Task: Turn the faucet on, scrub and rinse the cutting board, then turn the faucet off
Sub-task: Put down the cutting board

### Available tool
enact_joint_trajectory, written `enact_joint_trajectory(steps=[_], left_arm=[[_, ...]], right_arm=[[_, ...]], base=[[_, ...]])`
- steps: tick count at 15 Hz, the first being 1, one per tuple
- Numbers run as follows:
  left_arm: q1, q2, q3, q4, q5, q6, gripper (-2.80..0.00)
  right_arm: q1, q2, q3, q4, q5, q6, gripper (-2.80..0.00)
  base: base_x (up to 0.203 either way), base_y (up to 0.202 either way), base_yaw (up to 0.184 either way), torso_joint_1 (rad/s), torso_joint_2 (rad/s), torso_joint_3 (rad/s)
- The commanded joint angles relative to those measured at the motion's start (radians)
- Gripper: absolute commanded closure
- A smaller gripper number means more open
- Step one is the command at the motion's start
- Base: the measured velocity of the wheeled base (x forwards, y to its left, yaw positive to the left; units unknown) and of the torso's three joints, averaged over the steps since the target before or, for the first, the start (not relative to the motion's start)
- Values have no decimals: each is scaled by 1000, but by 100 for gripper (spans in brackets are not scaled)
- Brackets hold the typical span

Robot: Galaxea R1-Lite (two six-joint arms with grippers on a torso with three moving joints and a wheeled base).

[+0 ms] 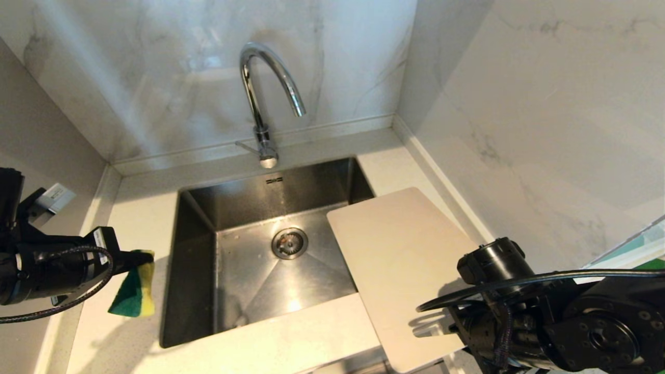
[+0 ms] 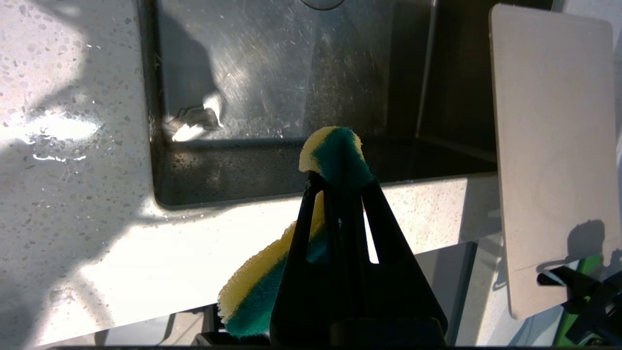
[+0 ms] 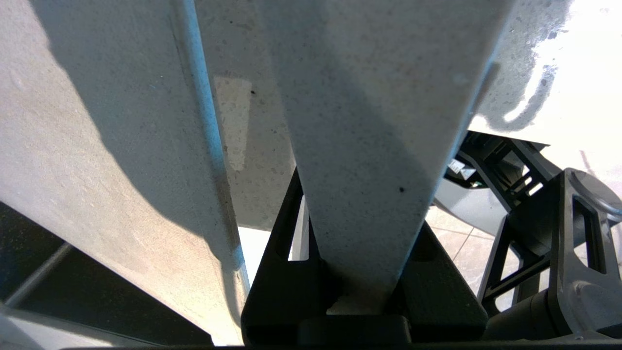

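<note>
Right wrist view: cutting board [image 3: 369, 146] between jaws.

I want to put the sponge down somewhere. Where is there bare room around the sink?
Bare counter runs left of the sink, and a strip lies along its front edge. The right side is crowded: the cutting board covers it, overhanging the basin.

Head cam high, looking down at the sink [image 1: 197, 270] in the desk [image 1: 140, 208] corner; left wrist cam low over the desk's front edge; right wrist cam pressed close against the cutting board [image 3: 359, 146], which all share.
</note>
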Motion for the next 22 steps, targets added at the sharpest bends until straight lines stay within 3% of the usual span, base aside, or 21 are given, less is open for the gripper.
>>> enact_joint_trajectory(steps=[1,3,11,16,22], left_arm=[[-1,22,-2,-11,-1,-6,0],[-1,32,-1,-32,1,-7,0],[-1,72,-2,-60,1,-8,0],[-1,77,-6,-62,-1,-7,0],[-18,81,-11,-62,1,-11,0]], right_arm=[[-3,-5,6,1,9,8,0],[-1,-8,21,3,45,2,0],[-6,-32,62,7,48,6,0],[-131,-15,55,3,41,10,0],[-134,-13,48,4,46,11,0]], base=[[0,0,0,0,0,0],[0,0,0,0,0,0],[0,0,0,0,0,0],[0,0,0,0,0,0],[0,0,0,0,0,0]])
